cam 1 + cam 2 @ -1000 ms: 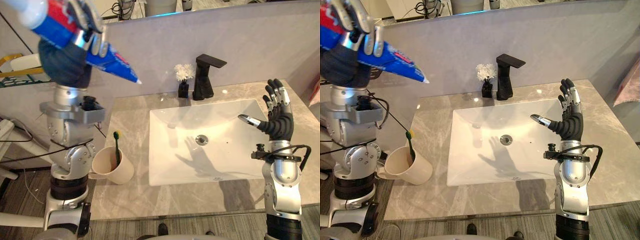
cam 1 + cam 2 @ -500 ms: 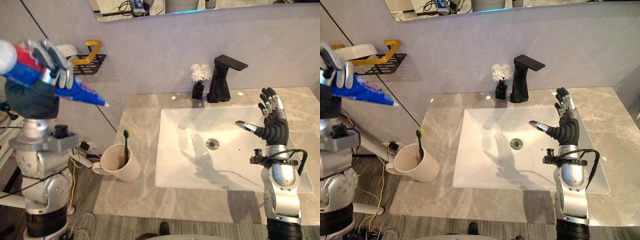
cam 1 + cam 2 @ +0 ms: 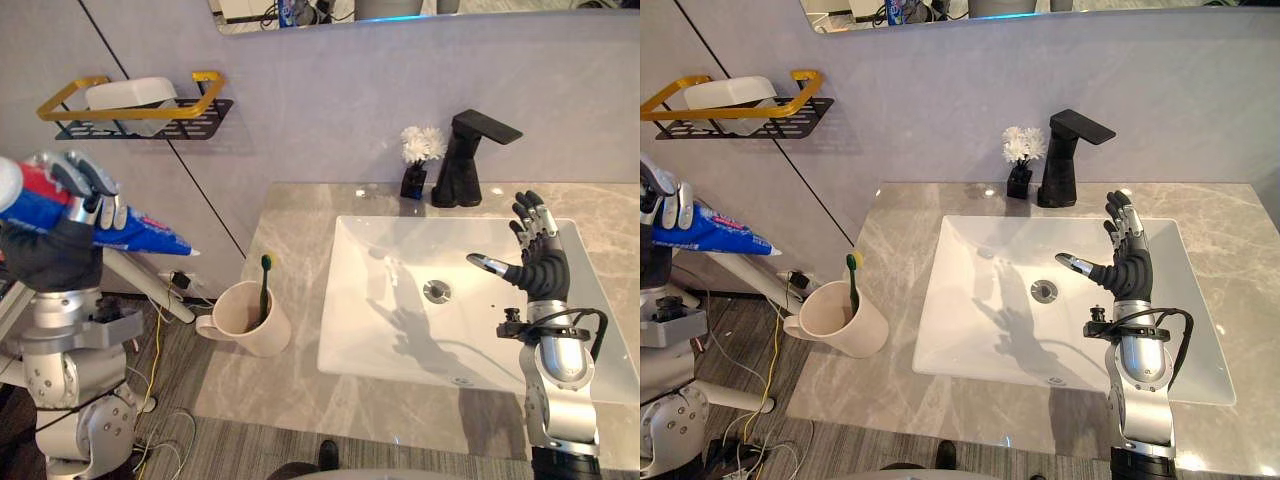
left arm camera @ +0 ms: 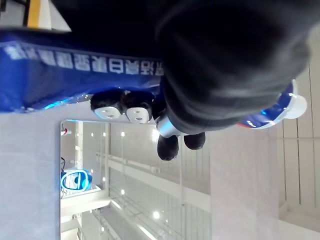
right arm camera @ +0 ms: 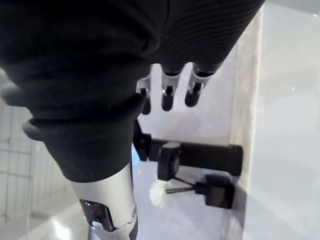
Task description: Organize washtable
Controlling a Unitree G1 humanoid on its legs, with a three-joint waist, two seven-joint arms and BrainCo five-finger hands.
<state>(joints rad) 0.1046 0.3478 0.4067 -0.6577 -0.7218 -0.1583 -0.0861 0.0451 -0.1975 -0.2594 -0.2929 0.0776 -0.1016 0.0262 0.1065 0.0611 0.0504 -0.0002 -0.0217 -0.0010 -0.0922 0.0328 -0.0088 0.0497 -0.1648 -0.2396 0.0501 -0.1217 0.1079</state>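
Left fingers (image 3: 100, 208) curled round blue white-lettered toothpaste tube (image 3: 146, 233); right fingers (image 3: 536, 221) spread above sink (image 3: 400, 312).

Blue toothpaste tube (image 3: 142, 233) clasped in left hand (image 3: 85, 196), near-horizontal

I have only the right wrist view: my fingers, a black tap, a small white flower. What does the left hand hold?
Observer: The left hand is curled round a blue toothpaste tube, beyond the left side of the counter.
Operator: Is any cup there?
Observer: Yes, a beige cup stands near the counter's left edge, a toothbrush inside.
Operator: Anything on the wall?
Observer: A shelf there holds a white dish.
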